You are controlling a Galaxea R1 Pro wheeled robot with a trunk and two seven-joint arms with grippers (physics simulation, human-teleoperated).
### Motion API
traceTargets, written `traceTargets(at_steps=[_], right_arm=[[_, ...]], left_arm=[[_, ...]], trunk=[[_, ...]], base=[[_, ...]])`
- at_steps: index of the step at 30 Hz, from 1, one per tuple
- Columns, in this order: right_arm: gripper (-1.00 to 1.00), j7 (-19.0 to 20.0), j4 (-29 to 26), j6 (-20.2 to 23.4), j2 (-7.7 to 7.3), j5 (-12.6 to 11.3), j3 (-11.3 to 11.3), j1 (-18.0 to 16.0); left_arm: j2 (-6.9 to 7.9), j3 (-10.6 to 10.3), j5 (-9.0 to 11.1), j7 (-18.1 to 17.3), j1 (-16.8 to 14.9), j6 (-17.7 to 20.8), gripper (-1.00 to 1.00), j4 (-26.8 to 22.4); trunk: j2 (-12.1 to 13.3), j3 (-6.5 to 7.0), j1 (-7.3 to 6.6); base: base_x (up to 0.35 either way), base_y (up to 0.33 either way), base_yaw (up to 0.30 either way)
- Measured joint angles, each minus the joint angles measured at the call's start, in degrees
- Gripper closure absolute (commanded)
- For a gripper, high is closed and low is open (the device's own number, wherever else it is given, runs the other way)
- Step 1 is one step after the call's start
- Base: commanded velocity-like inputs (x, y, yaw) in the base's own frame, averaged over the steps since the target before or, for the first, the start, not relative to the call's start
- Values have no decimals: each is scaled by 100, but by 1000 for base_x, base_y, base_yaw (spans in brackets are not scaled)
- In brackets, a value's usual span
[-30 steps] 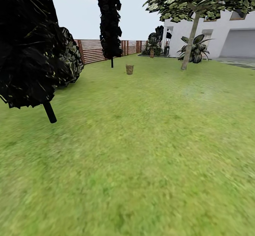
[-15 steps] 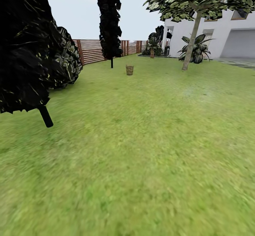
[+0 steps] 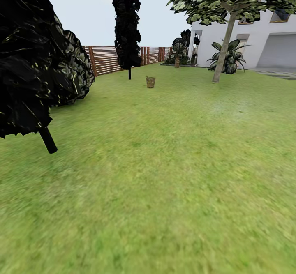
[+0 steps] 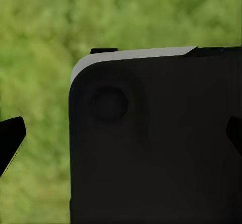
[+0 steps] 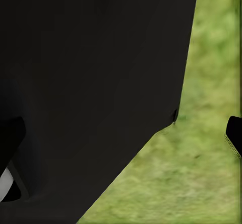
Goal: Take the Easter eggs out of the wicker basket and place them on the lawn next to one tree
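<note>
Change since earlier frame: the head view had shifted; the black-foliaged conifer (image 3: 33,60) at near left sat lower and further left, so the camera had advanced, not the scenery.
Basket location: the small tan-brown woven wicker basket (image 3: 150,81) stood far off near centre on the mottled green lawn (image 3: 164,175), well apart from the robot.
Basket orientation: upright, opening upward, long axis vertical as far as its small size allowed a reading.
Eggs: too distant to make out.
Candidate tree: the straight grey-brown trunk with blocky green leaves (image 3: 222,52) rose far right of the basket, before the white house (image 3: 263,44).
Reason for posture: judged a transit phase, with both arms tucked against the dark robot body (image 4: 151,143).
Left gripper (image 4: 121,138): dark fingertips at opposite edges, standing apart, nothing between.
Right gripper (image 5: 126,133): likewise apart, holding nothing.
</note>
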Motion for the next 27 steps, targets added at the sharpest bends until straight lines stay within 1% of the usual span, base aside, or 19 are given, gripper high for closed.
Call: traceTargets(at_steps=[27], right_arm=[[-100,0,1,0,0,0,-2,0]], left_arm=[[2,-6,-7,14,0,0,-100,0]], trunk=[[0,0,0]], base=[[341,0,0]])
